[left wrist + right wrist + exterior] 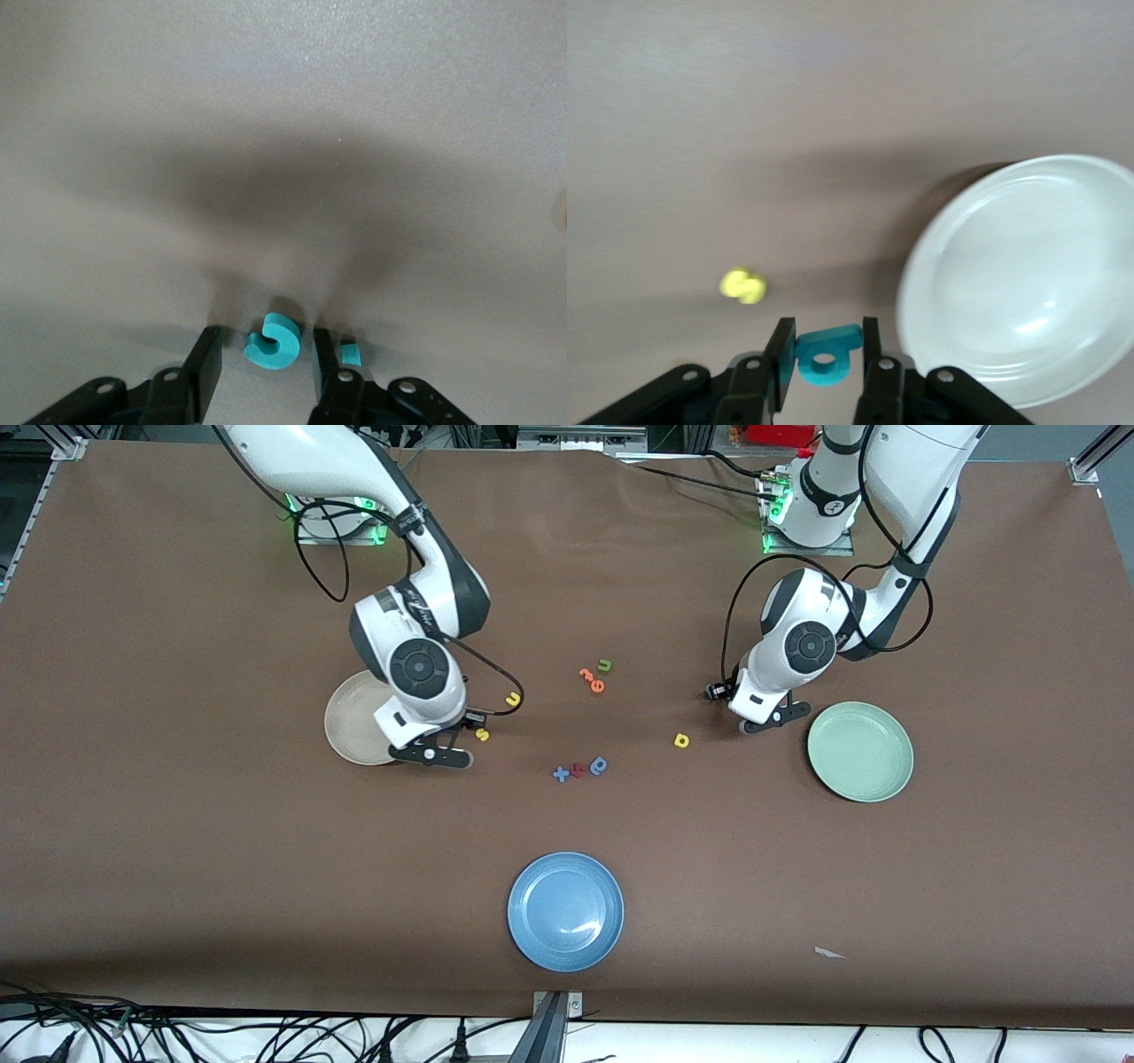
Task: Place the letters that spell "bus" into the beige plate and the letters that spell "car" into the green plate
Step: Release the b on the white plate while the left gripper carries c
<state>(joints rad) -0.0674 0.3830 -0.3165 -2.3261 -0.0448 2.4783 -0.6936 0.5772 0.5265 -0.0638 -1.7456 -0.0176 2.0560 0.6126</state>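
Note:
My right gripper (pixel 824 341) is shut on the teal "b" (pixel 826 359), beside the beige plate (pixel 1028 274) (pixel 350 731). The yellow "s" (pixel 482 734) (pixel 743 285) lies on the table close by, and the yellow "u" (pixel 513 701) a little farther from the front camera. My left gripper (pixel 266 341) (pixel 749 726) is down at the table beside the green plate (pixel 860 751). It is open, with the teal "c" (pixel 275 343) lying loose between its fingers. The teal "r" (pixel 351 353) peeks out just outside one finger. The yellow "a" (pixel 681 740) lies between the two grippers.
A green "u" (pixel 605 664) and orange letters (pixel 591 681) lie mid-table. A blue and red group of letters (pixel 580 769) lies nearer the front camera. The blue plate (pixel 565 911) sits near the table's front edge. A white scrap (pixel 829 953) lies toward the left arm's end.

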